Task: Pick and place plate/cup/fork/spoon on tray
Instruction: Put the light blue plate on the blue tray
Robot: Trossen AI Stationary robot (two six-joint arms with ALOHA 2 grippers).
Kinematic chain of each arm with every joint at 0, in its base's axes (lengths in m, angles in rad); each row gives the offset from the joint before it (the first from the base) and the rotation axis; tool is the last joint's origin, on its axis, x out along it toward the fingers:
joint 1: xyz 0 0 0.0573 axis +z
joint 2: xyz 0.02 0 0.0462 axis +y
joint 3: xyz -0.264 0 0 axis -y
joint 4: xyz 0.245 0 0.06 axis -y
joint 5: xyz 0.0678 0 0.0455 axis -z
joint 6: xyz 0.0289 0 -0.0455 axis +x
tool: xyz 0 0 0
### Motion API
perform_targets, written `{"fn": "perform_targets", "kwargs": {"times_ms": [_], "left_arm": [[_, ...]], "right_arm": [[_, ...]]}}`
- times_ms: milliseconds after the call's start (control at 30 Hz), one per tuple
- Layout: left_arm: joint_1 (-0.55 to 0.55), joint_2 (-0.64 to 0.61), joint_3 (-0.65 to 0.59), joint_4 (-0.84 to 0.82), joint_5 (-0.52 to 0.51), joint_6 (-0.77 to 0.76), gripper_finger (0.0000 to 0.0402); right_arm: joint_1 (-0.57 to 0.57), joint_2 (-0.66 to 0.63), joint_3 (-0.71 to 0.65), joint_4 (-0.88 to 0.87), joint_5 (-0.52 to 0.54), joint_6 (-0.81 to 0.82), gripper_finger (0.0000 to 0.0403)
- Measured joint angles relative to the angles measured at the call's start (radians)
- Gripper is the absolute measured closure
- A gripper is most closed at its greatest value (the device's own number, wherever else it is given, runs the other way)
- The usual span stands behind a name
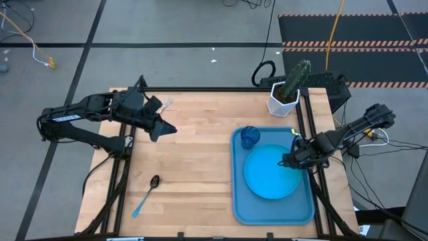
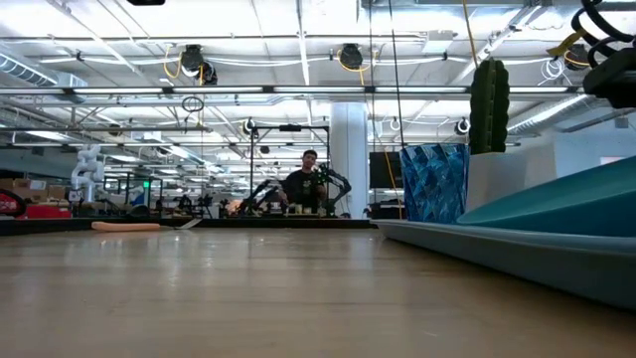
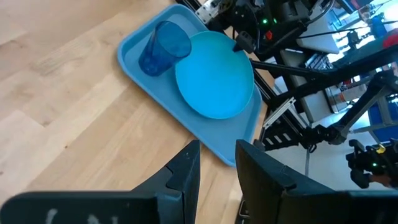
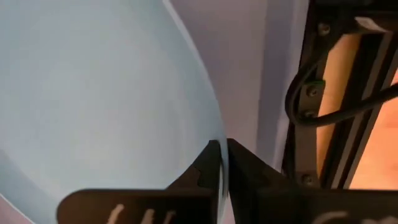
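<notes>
The sky-blue plate (image 1: 269, 172) sits tilted in the blue tray (image 1: 239, 201) at the table's right, and my right gripper (image 1: 289, 161) is shut on its right rim. The dark-blue cup (image 1: 249, 137) stands in the tray's far left corner. On the bare wood near the front left lies the spoon (image 1: 147, 194). The fork (image 2: 124, 226) lies flat on the table at the far left, with its pale tines (image 1: 166, 104) showing beside my left arm. My left gripper (image 1: 167, 128) hangs open above the table with nothing between its fingers (image 3: 186, 171). My right gripper pinches the plate's rim (image 4: 214, 134) on the side toward the table's right edge, between its two fingers. The fingers come steeply from above. The plate is tilted, its held side (image 2: 596, 189) raised and its other side low toward the tray floor.
A white pot with a cactus (image 1: 289, 94) stands just beyond the tray's far right corner. The wood between the spoon and the tray is bare. Dark frame rails run along the table's left and right edges. A person shows far off in the room behind.
</notes>
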Motion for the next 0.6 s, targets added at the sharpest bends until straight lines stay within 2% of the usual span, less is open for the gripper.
{"fn": "perform_targets", "kwargs": {"times_ms": [267,400,600], "left_arm": [[0.000,0.000,0.000,-0.001,0.004,0.039,0.0298],[0.000,0.000,0.000,-0.003,0.046,0.068,0.0298],[0.000,0.000,0.000,-0.007,0.062,0.074,0.0298]], "right_arm": [[0.033,0.000,0.000,0.016,-0.020,0.125,0.0402],[0.063,0.000,0.002,0.035,-0.021,0.186,0.0402],[0.069,0.000,0.003,0.011,-0.044,0.199,0.0402]]}}
